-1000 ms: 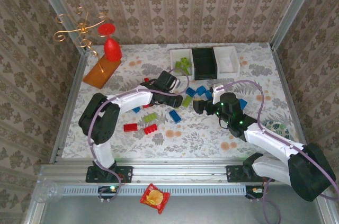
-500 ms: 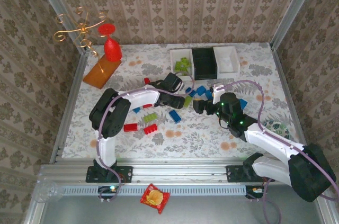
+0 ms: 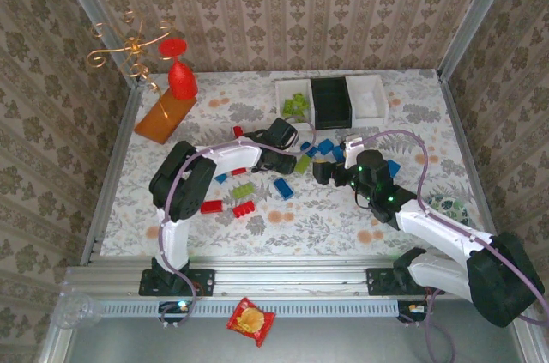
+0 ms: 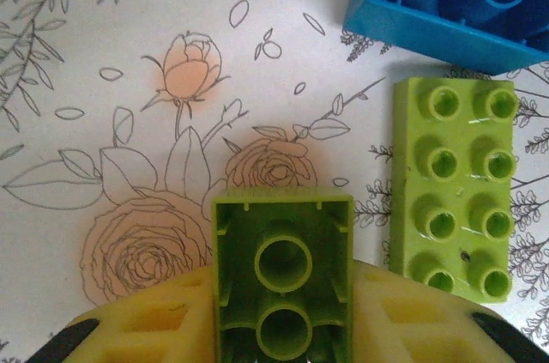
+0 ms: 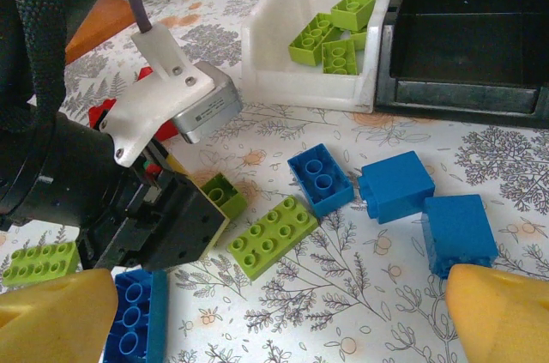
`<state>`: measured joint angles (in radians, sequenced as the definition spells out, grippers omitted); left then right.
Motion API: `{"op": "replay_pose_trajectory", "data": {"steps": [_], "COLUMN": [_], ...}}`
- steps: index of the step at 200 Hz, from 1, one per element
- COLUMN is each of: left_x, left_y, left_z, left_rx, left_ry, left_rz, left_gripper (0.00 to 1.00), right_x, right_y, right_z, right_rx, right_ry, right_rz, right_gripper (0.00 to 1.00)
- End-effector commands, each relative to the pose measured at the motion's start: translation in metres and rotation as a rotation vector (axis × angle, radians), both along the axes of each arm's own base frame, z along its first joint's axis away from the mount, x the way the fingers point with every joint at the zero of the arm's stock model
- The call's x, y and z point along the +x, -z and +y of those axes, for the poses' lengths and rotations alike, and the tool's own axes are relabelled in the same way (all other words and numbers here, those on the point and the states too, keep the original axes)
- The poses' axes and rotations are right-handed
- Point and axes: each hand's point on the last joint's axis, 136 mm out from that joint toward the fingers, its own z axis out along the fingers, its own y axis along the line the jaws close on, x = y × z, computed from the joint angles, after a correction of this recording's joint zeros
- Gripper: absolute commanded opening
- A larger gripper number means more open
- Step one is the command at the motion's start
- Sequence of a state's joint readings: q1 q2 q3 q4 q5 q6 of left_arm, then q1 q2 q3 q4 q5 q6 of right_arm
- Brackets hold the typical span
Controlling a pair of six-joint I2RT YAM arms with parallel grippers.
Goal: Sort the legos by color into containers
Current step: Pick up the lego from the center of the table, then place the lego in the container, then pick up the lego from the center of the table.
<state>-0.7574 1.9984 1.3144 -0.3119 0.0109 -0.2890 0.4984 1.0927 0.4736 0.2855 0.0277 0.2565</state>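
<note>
My left gripper (image 4: 283, 294) is shut on a small lime green lego (image 4: 282, 270), its hollow underside facing the camera, low over the table. In the top view that left gripper (image 3: 289, 161) sits mid-table, with a flat green lego (image 3: 302, 164) just right of it. My right gripper (image 5: 279, 324) is open above the flat green lego (image 5: 273, 237) and several blue legos (image 5: 319, 183). The containers stand in a row at the back: a white bin (image 3: 283, 88) holding green legos, a black bin (image 3: 331, 103), and a second white bin (image 3: 371, 97).
Red legos (image 3: 211, 206), a green one (image 3: 243, 190) and a blue one (image 3: 283, 189) lie front left. A red cone figure (image 3: 182, 80) and orange wedge (image 3: 163, 116) stand back left. A snack packet (image 3: 250, 320) lies off the table in front.
My left gripper has closed on the small green lego and the left arm has swung its elbow right. The right arm has stayed still.
</note>
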Motion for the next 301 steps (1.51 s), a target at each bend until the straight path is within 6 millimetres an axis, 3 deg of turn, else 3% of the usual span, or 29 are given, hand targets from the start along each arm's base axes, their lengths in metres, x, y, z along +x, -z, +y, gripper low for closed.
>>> {"op": "replay_pose_trajectory", "data": {"steps": [1,29,53,80,141,161,178,212,220,240,249,273,301], "left_x": [0.018,0.045,0.075,0.109,0.172,0.182,0.181,0.155,0.142,0.099,0.076,0.006,-0.062], "left_y": [-0.027,-0.077,-0.103,-0.116,-0.108,-0.112,-0.128,-0.156,-0.164,-0.160,-0.153,-0.112,-0.076], "left_z": [0.004,0.008,0.007,-0.003,-0.020,-0.022,-0.026,-0.022,-0.017,0.011,0.027,0.077,0.115], "left_rx": [-0.038,-0.159,-0.186,-0.192,-0.127,-0.121,-0.146,-0.204,-0.214,-0.201,-0.191,-0.103,-0.024], "left_ry": [-0.049,-0.081,-0.089,-0.081,-0.109,-0.121,-0.110,-0.071,-0.061,-0.057,-0.057,-0.067,-0.059], "left_rz": [-0.082,-0.193,-0.263,-0.308,-0.314,-0.314,-0.327,-0.319,-0.318,-0.307,-0.291,-0.160,0.010], "left_gripper": [0.33,0.30,0.30,0.30,0.36,0.47,0.57,0.67,0.68,0.69,0.70,0.71,0.73], "right_x": [0.003,0.002,0.003,0.002,0.002,0.003,0.003,0.008,0.010,0.013,0.013,0.013,0.005], "right_y": [-0.005,-0.006,-0.006,-0.005,-0.005,-0.005,-0.004,0.006,0.010,0.018,0.019,0.019,0.017], "right_z": [0.001,0.003,0.004,0.004,0.004,0.003,0.004,0.004,0.003,0.002,0.001,0.004,0.036], "right_rx": [-0.011,-0.003,0.002,0.001,0.001,-0.001,-0.002,-0.023,-0.032,-0.055,-0.058,-0.045,0.013], "right_ry": [0.002,-0.012,-0.012,-0.014,-0.011,-0.009,-0.010,0.006,0.014,0.033,0.037,0.024,-0.156], "right_rz": [-0.014,-0.015,-0.013,-0.012,-0.010,-0.010,-0.007,0.037,0.057,0.091,0.094,0.092,0.091], "right_gripper": [0.99,1.00,1.00,0.99,1.00,0.99,0.99,0.99,0.99,0.99,0.99,0.99,0.99]}}
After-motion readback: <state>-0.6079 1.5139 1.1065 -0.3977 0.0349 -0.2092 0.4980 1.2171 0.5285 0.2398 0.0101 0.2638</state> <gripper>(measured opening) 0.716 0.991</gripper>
